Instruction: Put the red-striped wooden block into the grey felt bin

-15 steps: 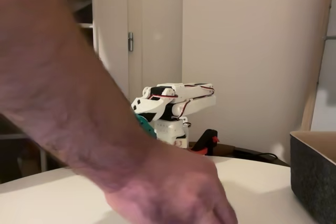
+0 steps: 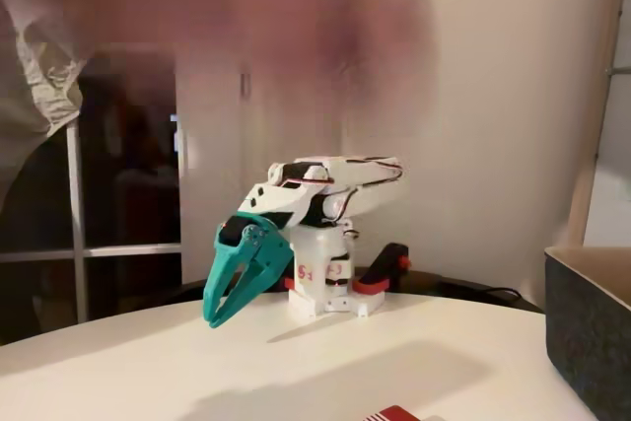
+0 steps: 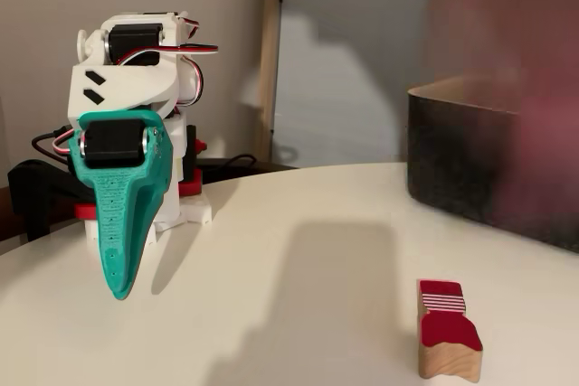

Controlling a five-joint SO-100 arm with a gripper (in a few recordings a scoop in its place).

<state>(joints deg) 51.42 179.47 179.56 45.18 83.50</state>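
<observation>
Partly blurred person's arm (image 3: 534,115) veiling grey felt bin (image 3: 452,155), block (image 2: 392,414) cropped.

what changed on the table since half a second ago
The person's arm has lifted up off the table, now a blur at the top. The red-striped wooden block lies where the hand was. The gripper stays folded, tips down near the base; the grey felt bin hasn't moved.

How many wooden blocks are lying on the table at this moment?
1. The red-striped wooden block lies on the white table, in front of the grey felt bin and apart from it. A blurred arm may hide something behind it.
</observation>
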